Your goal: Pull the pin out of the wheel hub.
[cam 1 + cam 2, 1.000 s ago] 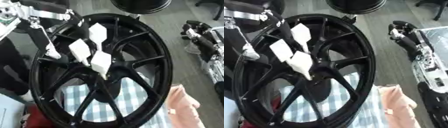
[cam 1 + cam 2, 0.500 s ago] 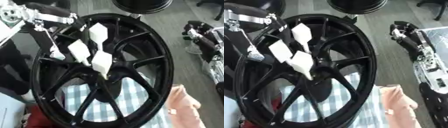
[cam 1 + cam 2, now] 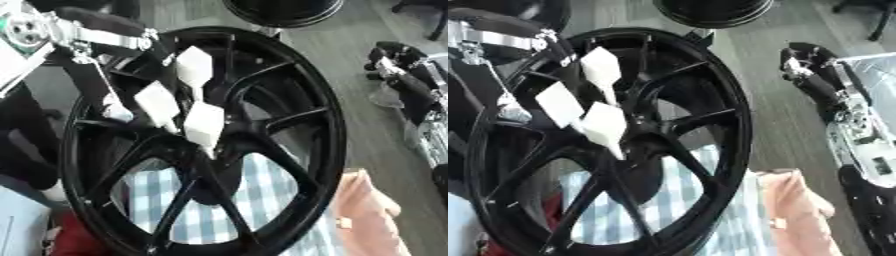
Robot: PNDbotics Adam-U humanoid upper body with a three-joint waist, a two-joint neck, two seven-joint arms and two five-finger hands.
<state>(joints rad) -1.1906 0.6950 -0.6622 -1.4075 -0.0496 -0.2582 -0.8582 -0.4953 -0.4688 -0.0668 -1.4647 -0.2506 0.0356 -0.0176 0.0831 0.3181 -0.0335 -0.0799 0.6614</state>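
A large black wheel [image 3: 324, 125] with thin spokes fills the middle of both views. Three white cube-shaped pieces stand out over its hub [image 3: 214, 150]: one high [image 3: 194, 65], one to the left [image 3: 157, 102], one lowest [image 3: 204, 125], its tip pointing into the hub. Which of them is the pin I cannot tell. My left arm [image 3: 87, 32], silver and black, comes in from the upper left, and my left hand [image 3: 156, 44] shows as a dark end at the rim beside the highest white piece. My right hand [image 3: 805, 67] hangs open off to the right, apart from the wheel.
A blue-and-white checked cloth [image 3: 262, 200] lies under the wheel. A pink thing [image 3: 367, 215] sits at the lower right and something red [image 3: 74, 235] at the lower left. Another black round object [image 3: 280, 10] stands at the top. My right arm [image 3: 859, 135] runs along the right edge.
My left arm has edged a little to the right at the rim's upper left. The white pieces and the right hand stay where they were.
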